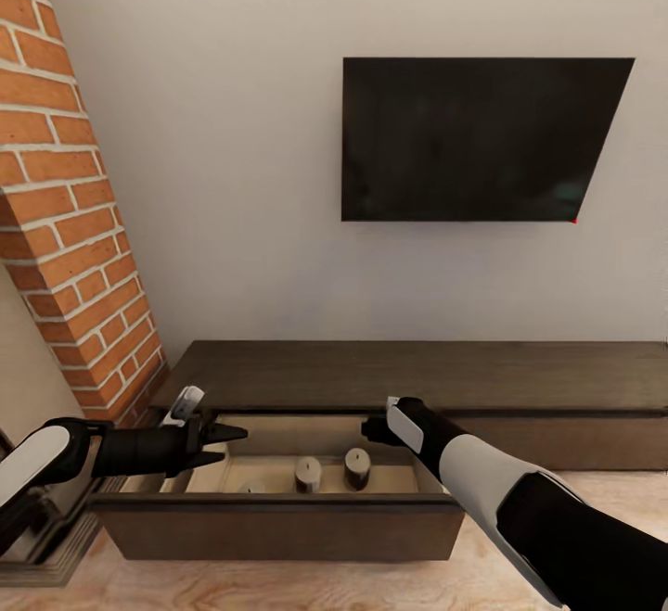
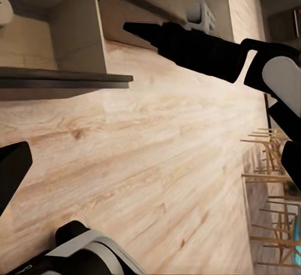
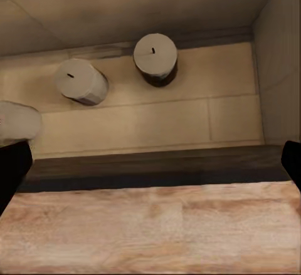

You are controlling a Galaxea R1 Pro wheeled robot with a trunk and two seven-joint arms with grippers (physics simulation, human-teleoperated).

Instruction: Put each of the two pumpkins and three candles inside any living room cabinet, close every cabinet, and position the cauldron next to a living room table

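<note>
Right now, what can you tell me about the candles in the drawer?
The candles are short, stubby cylinders with pale flat tops and tiny dark wicks. Two stand upright and apart on the light wooden floor of the open cabinet drawer. A third pale one peeks in at the right wrist view's edge, partly cut off. Nothing grips them.

Three candles point(image 3: 155, 56) upright in the open cabinet point(image 3: 150, 168) drawer, above wood floor point(image 3: 150, 231).
</note>
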